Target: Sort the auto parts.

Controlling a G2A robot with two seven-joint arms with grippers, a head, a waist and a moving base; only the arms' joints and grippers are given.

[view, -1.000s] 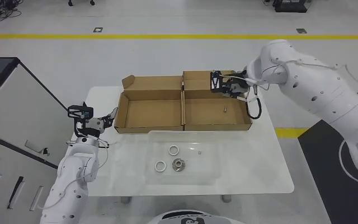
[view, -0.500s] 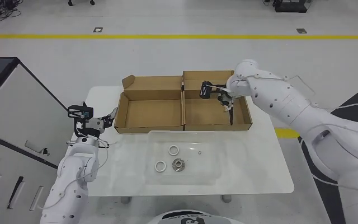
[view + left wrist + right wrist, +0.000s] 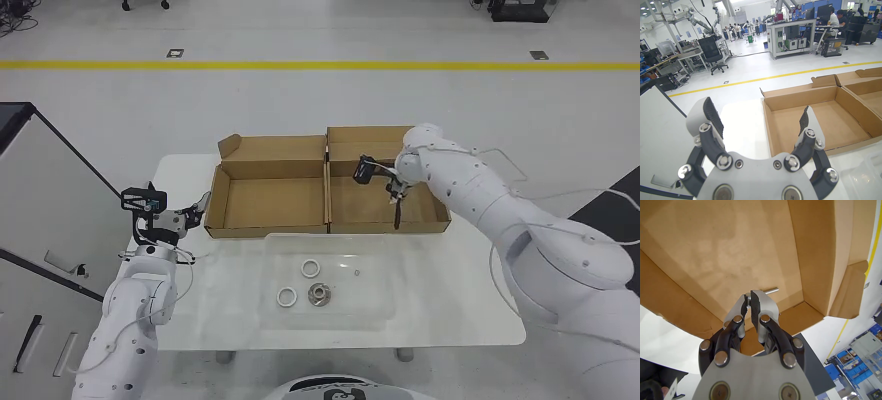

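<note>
As the gripper point(image 3: 748, 296) pinches it, bolt point(image 3: 748, 303) shows threads

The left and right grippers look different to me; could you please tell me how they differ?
The left gripper is open and empty; the right gripper is shut on a small silver threaded screw. The left gripper is beside the left brown cardboard box; the right gripper is over the right brown cardboard box. Both have black ribbed pads.

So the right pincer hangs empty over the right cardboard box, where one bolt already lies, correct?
Not empty: the right wrist view shows the right pincer shut on a small threaded bolt, over the right cardboard box where one bolt already lies.
</note>
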